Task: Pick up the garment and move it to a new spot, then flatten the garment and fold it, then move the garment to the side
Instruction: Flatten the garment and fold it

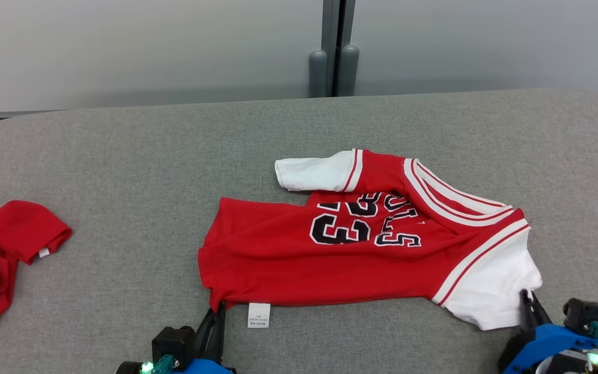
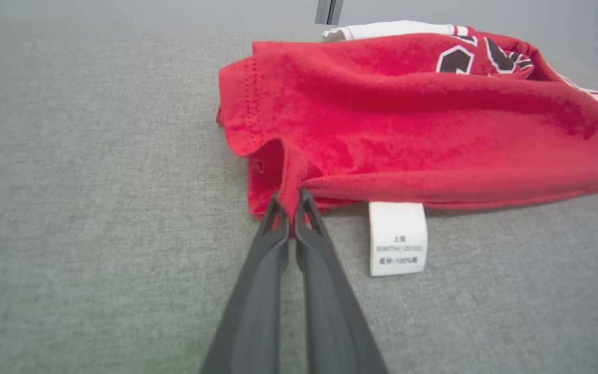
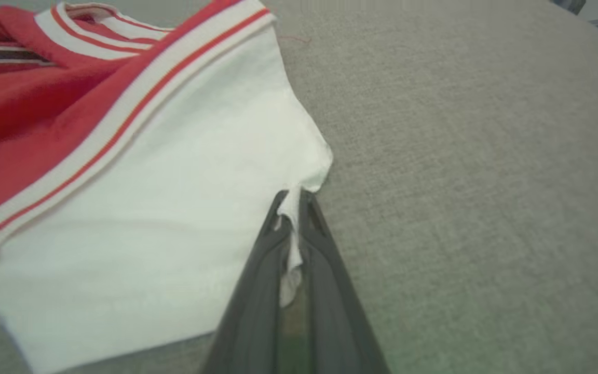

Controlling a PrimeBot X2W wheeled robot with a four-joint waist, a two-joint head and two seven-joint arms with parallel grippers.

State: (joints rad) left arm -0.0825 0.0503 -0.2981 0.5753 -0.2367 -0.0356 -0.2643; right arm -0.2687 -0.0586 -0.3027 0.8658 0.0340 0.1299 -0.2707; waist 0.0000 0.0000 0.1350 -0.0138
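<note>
The garment [image 1: 361, 249] is a red jersey with white sleeves and black numbers, lying crumpled across the middle of the grey table [image 1: 122, 171]. My left gripper [image 1: 218, 309] is shut on the red hem corner at its near left, beside a white care label [image 1: 258, 315]. In the left wrist view the left gripper [image 2: 291, 200] pinches a fold of the garment [image 2: 408, 124]. My right gripper [image 1: 527, 296] is shut on the edge of the white sleeve at the near right. Seen from the right wrist, the right gripper [image 3: 293, 200] has white sleeve cloth [image 3: 174, 208] bunched between its fingers.
A second red and white garment [image 1: 3, 254] lies at the table's left edge. Behind the table's far edge stands a pale wall with a grey post [image 1: 333, 62]. Bare grey cloth surface spreads to the left and far side of the jersey.
</note>
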